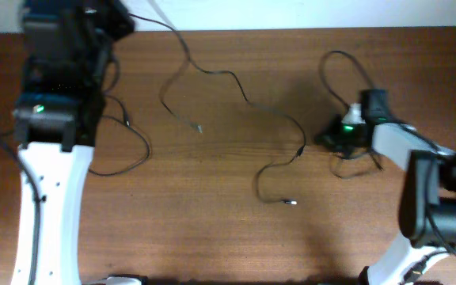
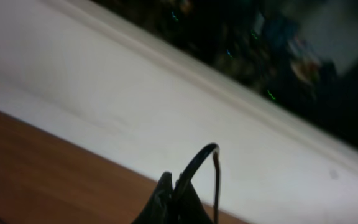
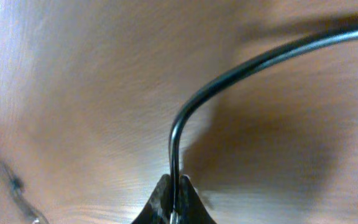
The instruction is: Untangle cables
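1. Cables (image 1: 248, 99): thin black cords spread over the tabletop (image 1: 196, 245) as loose strands, not one clump. One long run crosses from the far left corner to a plug (image 1: 291, 203) near front centre. A branch ends at a second plug (image 1: 200, 127). A loop (image 1: 137, 150) lies beside the left arm (image 1: 50, 182). A small snarl (image 1: 345, 168) sits by the right arm (image 1: 418, 166).
2. Junction (image 1: 188, 59) of run and branch: knotted or merely crossed, cannot tell.
3. Left jaws: closed tight on a cord held high above the tabletop, with a short bight (image 2: 204, 155) standing above the tips.
4. Right jaws: closed tight on a cord (image 3: 229, 74) low over the tabletop, which arcs up and away to the right.
5. Risk, tightening: if both arms hold the same run, pulling apart could cinch the junction or the snarl instead of freeing it.
6. Risk, slip: the thin cord is pinched at the very tips, so a sharp tug may pull it out.
7. Risk, drag: the free plugs could sweep into other strands and catch.
8. Risk, fouling: the snarl lies under the right arm and may snag on it.
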{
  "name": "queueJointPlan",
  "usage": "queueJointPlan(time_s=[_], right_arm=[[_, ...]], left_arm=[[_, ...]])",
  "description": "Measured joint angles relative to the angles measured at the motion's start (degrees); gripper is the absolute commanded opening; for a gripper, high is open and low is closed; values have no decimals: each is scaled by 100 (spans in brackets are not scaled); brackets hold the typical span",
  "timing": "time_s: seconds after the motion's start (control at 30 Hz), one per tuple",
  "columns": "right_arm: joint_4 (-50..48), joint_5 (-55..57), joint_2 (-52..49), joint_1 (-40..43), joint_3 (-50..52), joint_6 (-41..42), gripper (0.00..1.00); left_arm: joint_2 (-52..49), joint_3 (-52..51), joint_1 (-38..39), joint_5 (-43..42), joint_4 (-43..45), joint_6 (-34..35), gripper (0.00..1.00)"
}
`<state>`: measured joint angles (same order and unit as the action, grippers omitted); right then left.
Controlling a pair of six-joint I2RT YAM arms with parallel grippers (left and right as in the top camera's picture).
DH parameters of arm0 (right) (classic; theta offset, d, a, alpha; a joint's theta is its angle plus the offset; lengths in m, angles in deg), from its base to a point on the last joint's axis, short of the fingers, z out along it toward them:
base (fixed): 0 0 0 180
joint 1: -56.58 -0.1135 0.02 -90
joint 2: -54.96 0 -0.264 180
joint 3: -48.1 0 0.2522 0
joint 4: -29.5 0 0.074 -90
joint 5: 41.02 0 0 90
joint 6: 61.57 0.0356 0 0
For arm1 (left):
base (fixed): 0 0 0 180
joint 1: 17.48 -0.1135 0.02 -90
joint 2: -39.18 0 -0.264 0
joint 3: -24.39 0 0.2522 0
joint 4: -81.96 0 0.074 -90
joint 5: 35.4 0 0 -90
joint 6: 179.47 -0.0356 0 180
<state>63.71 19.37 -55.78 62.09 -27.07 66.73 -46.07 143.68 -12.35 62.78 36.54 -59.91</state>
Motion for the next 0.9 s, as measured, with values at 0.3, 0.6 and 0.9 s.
queueJointPlan(time_s=[0.3, 0.6, 0.9], right_arm=[[1390, 953, 1493, 1530, 24, -1141, 4], [1989, 2723, 1493, 1534, 33, -678, 4], [2074, 2769, 1491, 1534, 37, -680, 4]], left_arm=[[404, 4, -1268, 280, 389, 260, 0], [-192, 4, -1974, 323, 1311, 1165, 0], [-297, -11, -1993, -575, 3287, 1904, 0]])
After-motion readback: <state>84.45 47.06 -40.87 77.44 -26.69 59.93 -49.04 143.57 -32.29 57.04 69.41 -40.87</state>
